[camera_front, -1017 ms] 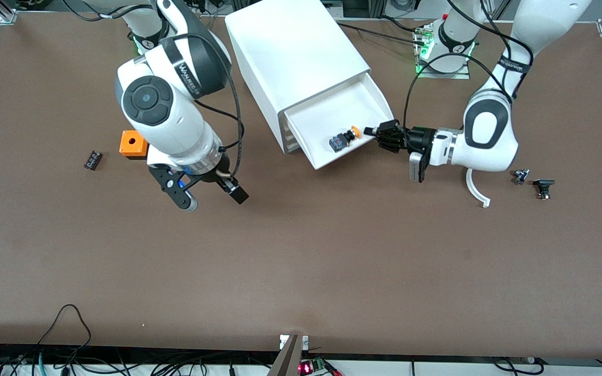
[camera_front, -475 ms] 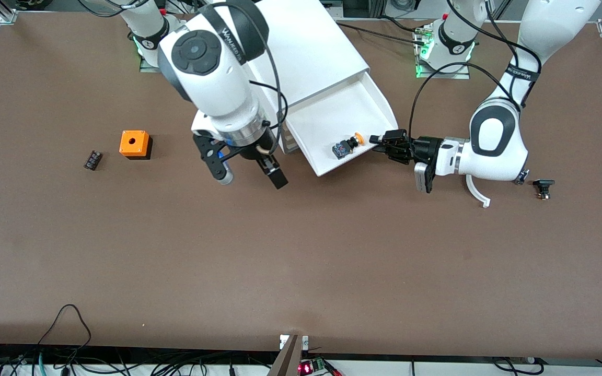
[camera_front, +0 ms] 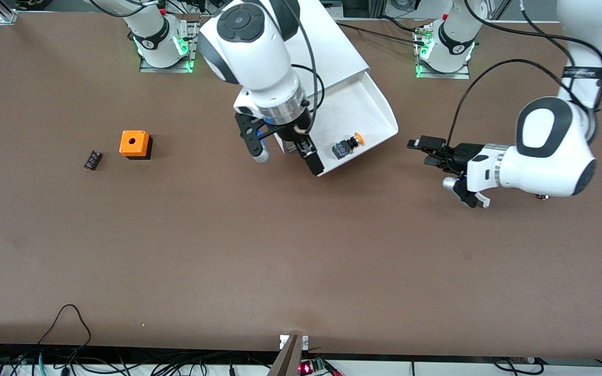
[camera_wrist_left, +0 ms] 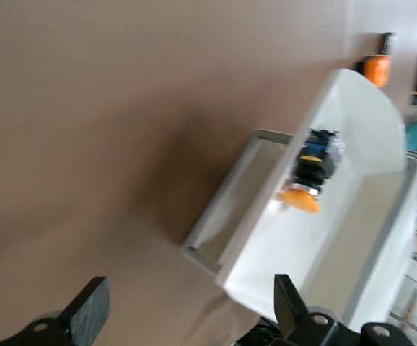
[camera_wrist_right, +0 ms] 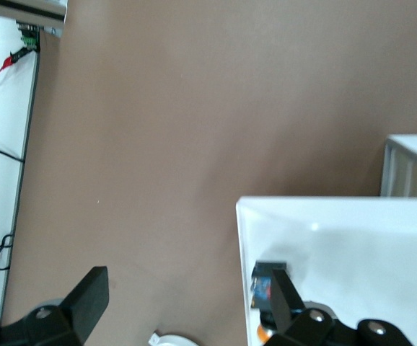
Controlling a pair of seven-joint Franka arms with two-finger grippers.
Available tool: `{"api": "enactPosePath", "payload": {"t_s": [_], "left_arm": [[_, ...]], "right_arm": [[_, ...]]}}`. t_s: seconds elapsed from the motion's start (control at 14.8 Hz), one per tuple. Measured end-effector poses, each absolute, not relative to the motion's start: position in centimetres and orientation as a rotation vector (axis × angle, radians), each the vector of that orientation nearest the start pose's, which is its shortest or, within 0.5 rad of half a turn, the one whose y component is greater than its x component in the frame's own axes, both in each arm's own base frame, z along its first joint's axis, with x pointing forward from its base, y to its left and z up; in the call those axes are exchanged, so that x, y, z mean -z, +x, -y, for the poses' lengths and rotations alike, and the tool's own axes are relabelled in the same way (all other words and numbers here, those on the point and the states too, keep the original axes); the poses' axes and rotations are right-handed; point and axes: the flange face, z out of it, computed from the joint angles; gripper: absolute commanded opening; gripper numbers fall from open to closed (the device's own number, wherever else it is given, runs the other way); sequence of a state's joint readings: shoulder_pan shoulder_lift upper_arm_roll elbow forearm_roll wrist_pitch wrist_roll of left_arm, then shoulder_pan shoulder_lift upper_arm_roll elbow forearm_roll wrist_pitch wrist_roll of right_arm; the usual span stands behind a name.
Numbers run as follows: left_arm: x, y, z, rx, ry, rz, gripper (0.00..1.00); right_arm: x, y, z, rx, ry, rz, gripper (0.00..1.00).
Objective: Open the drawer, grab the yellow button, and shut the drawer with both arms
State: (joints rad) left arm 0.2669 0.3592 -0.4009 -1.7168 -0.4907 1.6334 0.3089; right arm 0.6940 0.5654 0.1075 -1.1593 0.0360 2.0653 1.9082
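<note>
Lying flat, button (camera_front: 346, 145) cap toward left-arm end.

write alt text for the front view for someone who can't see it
A small orange-capped button lies in the pulled-out top drawer of a white cabinet on a brown table. The right tool, open, hangs at the drawer's front corner; the left tool is over bare table beside it.

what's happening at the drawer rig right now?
The top drawer is pulled out, and the button lies in it near its front edge, not yet taken. The right claw, open, is over the drawer's front corner. The left claw, open and empty, is over bare table toward the left arm's end, clear of the drawer.
</note>
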Motion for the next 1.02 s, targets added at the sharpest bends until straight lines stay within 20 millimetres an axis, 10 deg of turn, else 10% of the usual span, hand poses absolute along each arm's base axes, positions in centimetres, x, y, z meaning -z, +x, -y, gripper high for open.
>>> {"api": "enactPosePath", "payload": {"t_s": [0.61, 1.02], "left_arm": [[-44.5, 62.6, 10.7, 0.363, 3.063, 0.557, 1.00], [-42.5, 65.2, 10.4, 0.340, 3.093, 0.583, 1.00]], "right_arm": [[-42.7, 49.2, -59.8, -0.093, -2.392, -1.528, 0.99], [-39.9, 48.1, -60.6, -0.075, -2.493, -1.458, 0.94]]}}
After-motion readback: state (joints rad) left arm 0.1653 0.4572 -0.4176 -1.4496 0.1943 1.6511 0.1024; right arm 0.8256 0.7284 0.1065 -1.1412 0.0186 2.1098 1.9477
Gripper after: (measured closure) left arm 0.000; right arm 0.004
